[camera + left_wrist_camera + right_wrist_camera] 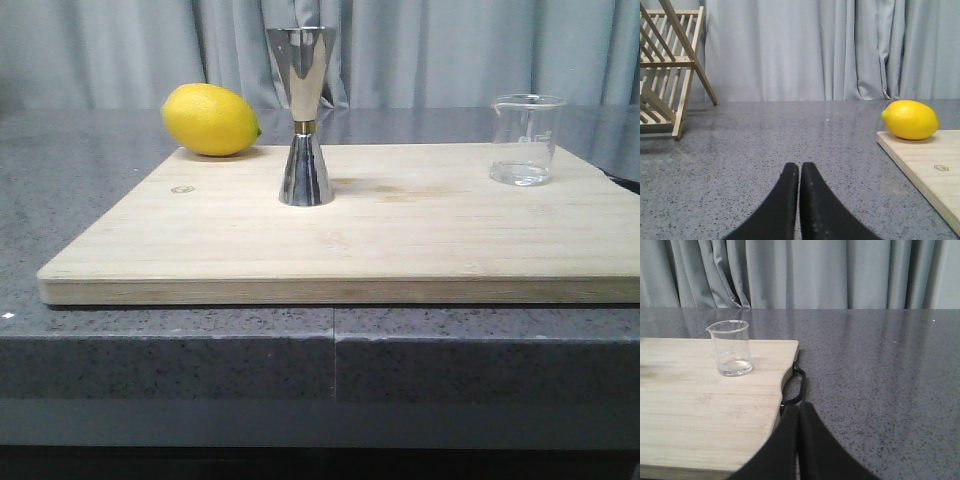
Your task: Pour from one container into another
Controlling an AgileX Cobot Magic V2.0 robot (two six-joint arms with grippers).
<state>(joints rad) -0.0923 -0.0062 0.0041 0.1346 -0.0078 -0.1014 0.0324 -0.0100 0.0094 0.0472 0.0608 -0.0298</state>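
Note:
A small clear glass beaker stands upright at the right rear of the wooden cutting board, with a little clear liquid at its bottom; it shows too in the right wrist view. The tall steel jigger stands upright near the board's middle. My left gripper is shut and empty over the bare counter, left of the board. My right gripper is shut and empty just off the board's right edge, well short of the beaker. Neither gripper appears in the front view.
A yellow lemon lies at the board's back left corner. A black handle sticks out of the board's right edge, close to my right fingers. A wooden dish rack stands on the grey counter far to the left.

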